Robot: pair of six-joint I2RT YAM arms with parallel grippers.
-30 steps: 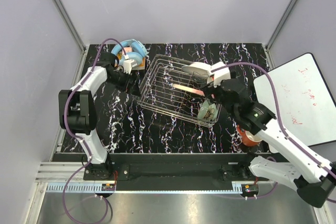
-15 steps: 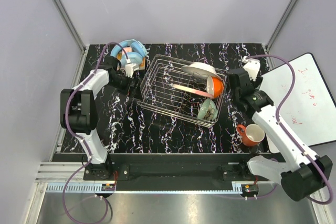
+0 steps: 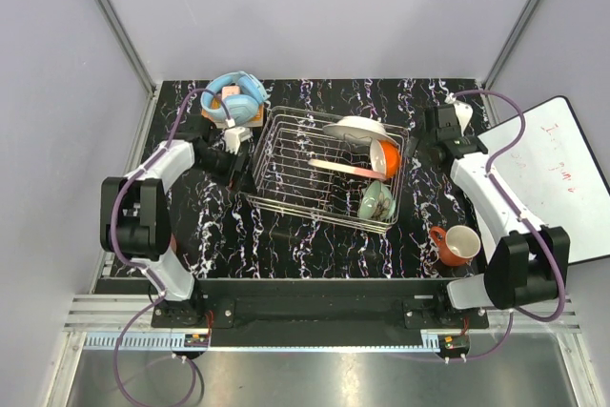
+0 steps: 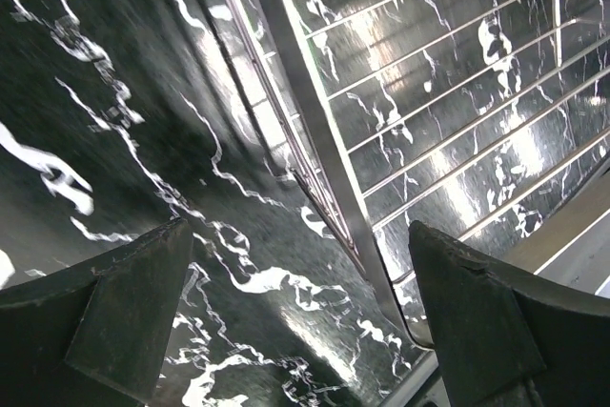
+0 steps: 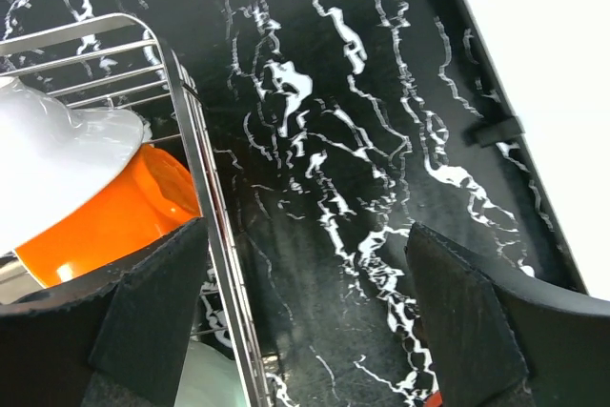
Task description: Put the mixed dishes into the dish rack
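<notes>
Left fingers (image 4: 124,312) were spread wide astride the left wall of the wire rack (image 3: 286,178), probably to steady it. The right fingers (image 5: 152,321) were wide and empty just outside its right wall. A white plate (image 3: 357,128) and green bowl (image 3: 376,202) leaned at the rack's right end, while a red mug (image 3: 456,245) stood unloaded on the desk (image 3: 315,245).

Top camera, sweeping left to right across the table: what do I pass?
blue headphones → dish rack → orange-red mug → white board
</notes>
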